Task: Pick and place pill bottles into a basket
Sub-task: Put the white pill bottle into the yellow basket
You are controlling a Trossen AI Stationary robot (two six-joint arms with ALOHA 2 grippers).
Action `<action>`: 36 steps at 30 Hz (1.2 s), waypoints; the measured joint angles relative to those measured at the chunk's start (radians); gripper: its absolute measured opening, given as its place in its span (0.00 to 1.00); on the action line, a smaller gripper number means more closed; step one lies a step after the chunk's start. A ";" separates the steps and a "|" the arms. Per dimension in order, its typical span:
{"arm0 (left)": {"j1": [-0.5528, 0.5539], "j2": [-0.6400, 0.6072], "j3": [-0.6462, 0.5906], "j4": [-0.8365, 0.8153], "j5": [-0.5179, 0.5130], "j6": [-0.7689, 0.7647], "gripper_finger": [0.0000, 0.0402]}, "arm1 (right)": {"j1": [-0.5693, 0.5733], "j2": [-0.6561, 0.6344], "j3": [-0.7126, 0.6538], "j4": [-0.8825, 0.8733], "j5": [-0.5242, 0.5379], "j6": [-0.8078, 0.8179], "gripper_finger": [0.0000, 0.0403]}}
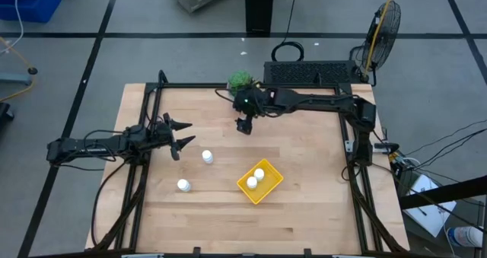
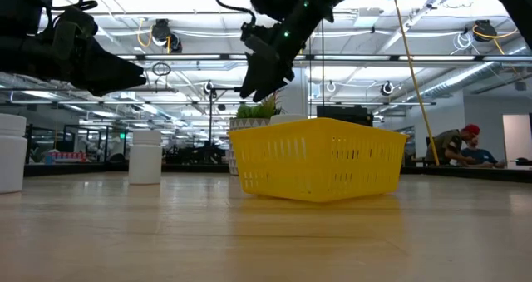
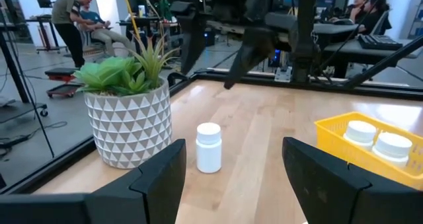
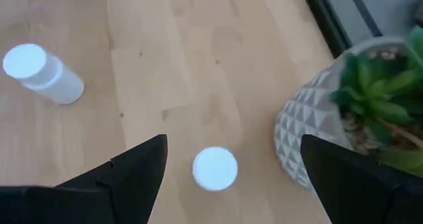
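Observation:
Two white pill bottles (image 1: 259, 173) lie in the yellow basket (image 1: 272, 188). Two more stand on the table (image 1: 207, 157), (image 1: 183, 185). A fifth bottle (image 4: 215, 168) stands beside the plant pot (image 4: 344, 118). In the high view my right gripper hides it. My right gripper (image 4: 234, 145) is open and hangs above this bottle, well clear of the table in the low view (image 2: 253, 78). Its fingers stand to either side of the bottle without touching it. My left gripper (image 1: 185, 135) is open and empty above the table's left part. It points toward the right, with the pot-side bottle (image 3: 209, 147) ahead of it.
The white patterned plant pot (image 1: 240, 81) stands at the far edge, close to my right gripper. A black frame (image 1: 152, 106) rims the table. A keyboard (image 1: 312, 73) lies beyond the far edge. People sit in the room behind (image 2: 465, 145).

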 joint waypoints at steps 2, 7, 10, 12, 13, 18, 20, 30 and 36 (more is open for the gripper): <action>0.000 0.000 0.000 -0.001 0.000 0.001 0.63 | -0.005 0.000 0.000 0.009 0.002 0.000 0.83; 0.000 0.000 0.000 -0.002 -0.001 0.006 0.63 | -0.007 0.002 0.000 -0.001 0.000 0.002 0.83; 0.000 0.000 0.000 -0.002 0.000 0.005 0.63 | -0.006 0.000 -0.013 -0.003 0.000 0.013 0.83; 0.000 0.000 0.000 -0.002 -0.001 0.005 0.63 | -0.005 0.000 -0.047 0.019 0.000 0.019 0.83; 0.000 0.000 0.000 -0.002 0.000 0.005 0.63 | -0.005 0.001 -0.065 0.026 0.000 0.023 0.83; 0.000 0.000 0.000 -0.003 -0.001 0.005 0.63 | -0.005 0.002 -0.156 0.105 0.000 0.036 0.83; 0.000 0.000 0.000 -0.003 -0.001 0.005 0.63 | -0.005 0.002 -0.187 0.139 -0.006 0.046 0.83; 0.000 0.000 0.000 -0.003 -0.001 0.006 0.63 | -0.005 0.002 -0.213 0.211 -0.049 0.057 0.83; 0.000 0.000 0.000 -0.003 -0.002 0.006 0.63 | -0.007 0.011 -0.213 0.235 -0.049 0.055 0.83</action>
